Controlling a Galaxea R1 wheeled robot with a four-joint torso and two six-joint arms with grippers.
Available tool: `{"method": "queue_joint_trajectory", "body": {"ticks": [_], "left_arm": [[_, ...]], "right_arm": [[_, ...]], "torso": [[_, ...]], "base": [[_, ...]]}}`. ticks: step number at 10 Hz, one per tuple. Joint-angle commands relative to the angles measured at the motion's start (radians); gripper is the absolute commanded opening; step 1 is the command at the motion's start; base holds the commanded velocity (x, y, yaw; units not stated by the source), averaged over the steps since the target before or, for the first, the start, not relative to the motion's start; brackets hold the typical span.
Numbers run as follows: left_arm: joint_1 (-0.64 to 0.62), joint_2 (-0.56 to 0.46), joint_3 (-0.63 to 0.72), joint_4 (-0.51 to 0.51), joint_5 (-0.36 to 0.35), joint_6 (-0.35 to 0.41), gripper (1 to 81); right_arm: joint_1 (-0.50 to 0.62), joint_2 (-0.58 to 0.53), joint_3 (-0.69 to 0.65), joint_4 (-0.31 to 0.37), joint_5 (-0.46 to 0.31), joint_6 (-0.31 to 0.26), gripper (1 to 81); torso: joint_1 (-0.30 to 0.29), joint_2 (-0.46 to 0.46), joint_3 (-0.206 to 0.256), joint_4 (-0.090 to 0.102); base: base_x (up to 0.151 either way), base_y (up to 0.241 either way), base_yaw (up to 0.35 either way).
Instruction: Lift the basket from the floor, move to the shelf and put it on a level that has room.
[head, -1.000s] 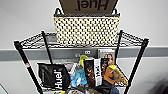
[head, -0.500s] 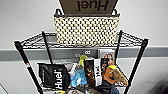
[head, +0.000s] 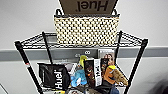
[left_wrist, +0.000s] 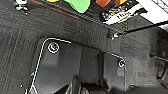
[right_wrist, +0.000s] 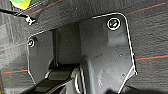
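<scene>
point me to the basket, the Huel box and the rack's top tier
basket (head: 86, 30): head view, middle of its woven front wall.
Huel box (head: 88, 6): head view, its printed brown face, above the basket.
top tier (head: 35, 40): head view, bare wire grid left of the basket.

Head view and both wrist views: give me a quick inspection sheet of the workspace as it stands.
Surface: top level of shelf, black wire.
Job's things: basket sits upright on top level, cardboard box inside it.
Clutter: lower tier crowded with black pouch, snack packets and soft toys.
Grippers: fingers cannot be made out.
Cables: nothing seen.
Surroundings: pale wall behind; dark carpet floor below.
</scene>
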Motion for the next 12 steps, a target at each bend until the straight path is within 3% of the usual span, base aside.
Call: {"method": "queue_joint_trajectory", "body": {"ticks": [1, 7, 10, 12], "left_arm": [[-0.017, 0.075, -0.125, 0.035, 0.058, 0.004, 81.1], [0.006, 0.259, -0.357, 0.056, 0.098, 0.004, 81.1], [0.018, 0.373, -0.54, 0.056, 0.104, 0.004, 81.1], [0.023, 0.405, -0.592, 0.058, 0.105, 0.004, 81.1]], "right_arm": [[-0.002, 0.08, -0.085, -0.011, -0.004, -0.014, 81.1], [-0.04, 0.166, -0.162, -0.019, 0.105, -0.01, 81.1], [-0.054, 0.183, -0.17, -0.021, 0.121, -0.008, 81.1], [-0.066, 0.192, -0.17, -0.027, 0.146, -0.006, 81.1]], "torso": [[0.0, 0.0, 0.0, 0.0], [0.0, -0.001, 0.0, 0.0], [-0.001, -0.001, 0.0, 0.0], [-0.001, -0.001, 0.0, 0.0]], "base": [[0.0, 0.0, 0.0], [0.0, 0.0, 0.0], [0.0, 0.0, 0.0], [0.0, 0.0, 0.0]]}}
